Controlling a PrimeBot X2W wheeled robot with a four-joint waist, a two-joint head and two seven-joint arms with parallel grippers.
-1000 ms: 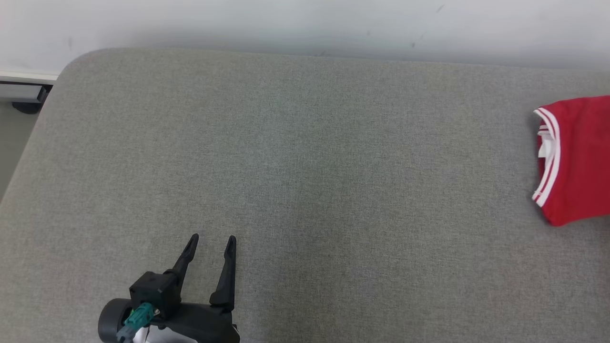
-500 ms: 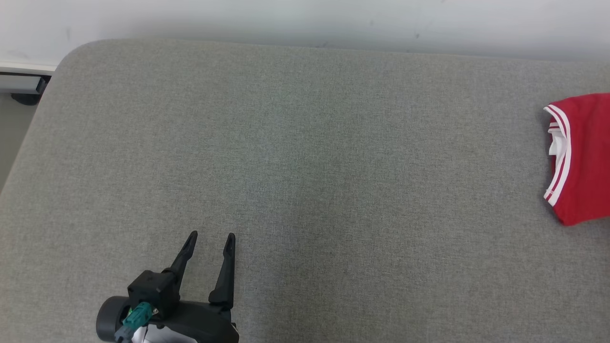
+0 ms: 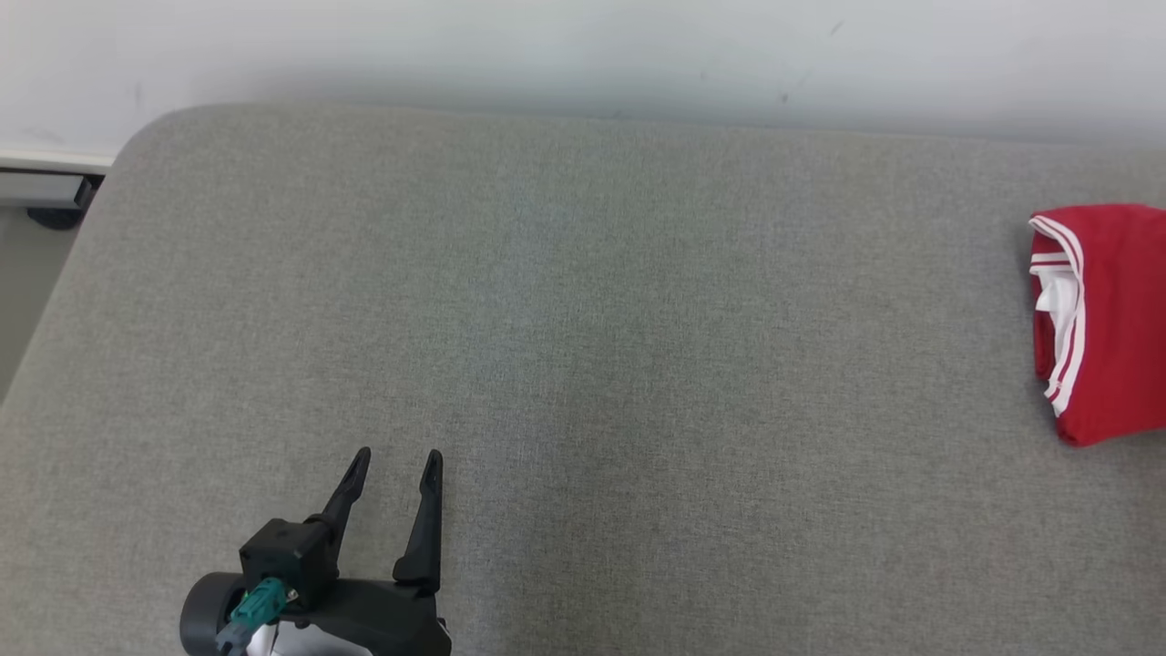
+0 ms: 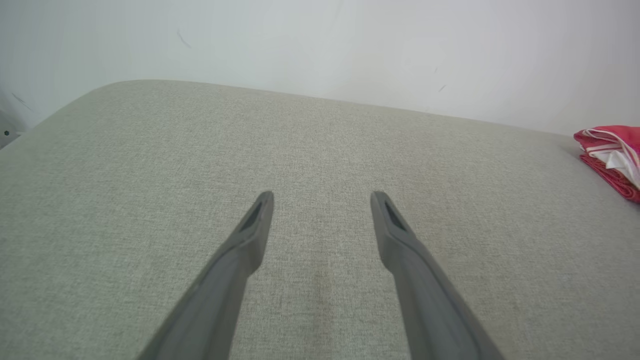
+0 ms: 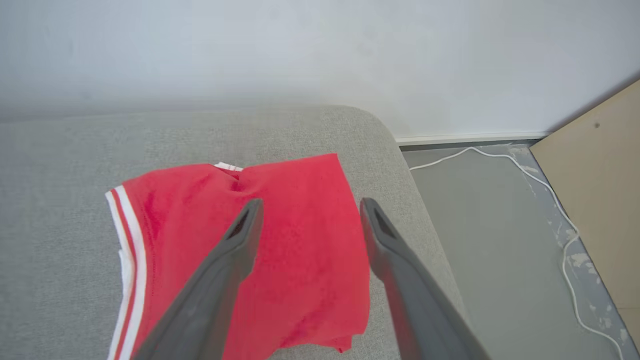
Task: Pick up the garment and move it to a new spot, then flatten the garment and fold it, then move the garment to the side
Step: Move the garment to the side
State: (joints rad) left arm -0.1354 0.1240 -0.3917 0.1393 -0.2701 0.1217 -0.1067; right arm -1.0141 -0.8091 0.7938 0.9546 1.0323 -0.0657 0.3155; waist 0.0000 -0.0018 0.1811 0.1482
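The garment [image 3: 1107, 319] is a folded red piece with white-striped trim, lying at the far right end of the grey padded surface [image 3: 583, 364]. In the right wrist view the garment [image 5: 175, 225] lies just under my right gripper [image 5: 310, 207], which is open with nothing between its fingers. My left gripper [image 3: 397, 456] hovers open and empty near the front left of the surface, far from the garment. In the left wrist view the left gripper [image 4: 322, 197] points across bare fabric, with the garment [image 4: 607, 150] at the right edge.
A pale wall [image 3: 583, 46] runs behind the surface. Past the rounded right end of the surface is grey floor [image 5: 490, 240] with a white cable [image 5: 550, 195] and a beige board [image 5: 600, 190]. A baseboard and a dark foot [image 3: 50, 217] show at far left.
The garment's striped edge now lies lower and more compact on the surface. The head view has shifted a little. The left gripper stays open in the same place.
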